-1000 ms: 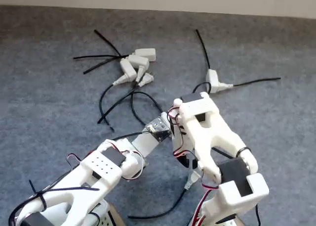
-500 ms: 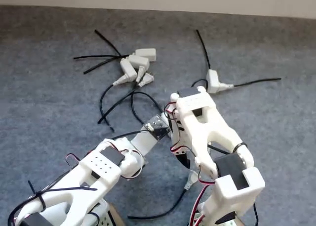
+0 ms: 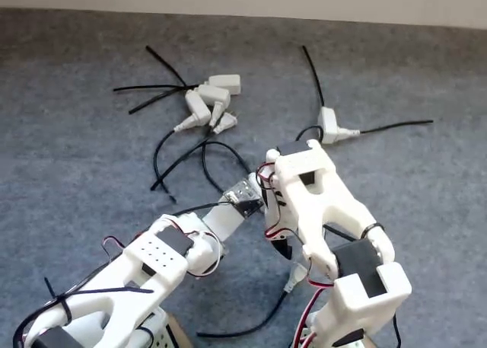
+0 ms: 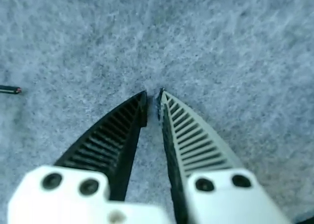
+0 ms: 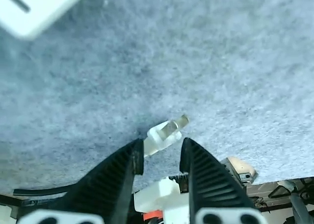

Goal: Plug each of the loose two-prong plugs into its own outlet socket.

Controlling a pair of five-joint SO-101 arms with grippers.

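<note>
While the right end effector (image 5: 159, 153) is open around a white two-prong plug (image 5: 164, 131), its prongs likely next need aligning with a white outlet socket (image 5: 44, 3).

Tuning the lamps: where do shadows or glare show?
High view: even light, soft shade under the arms, no glare. Right wrist view: dark shadow beside the plug at the right gripper. Left wrist view: faint shade at the left gripper.

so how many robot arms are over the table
2: the left arm at the near left, the right arm beside it, its end effector open around a two-prong plug.
</note>
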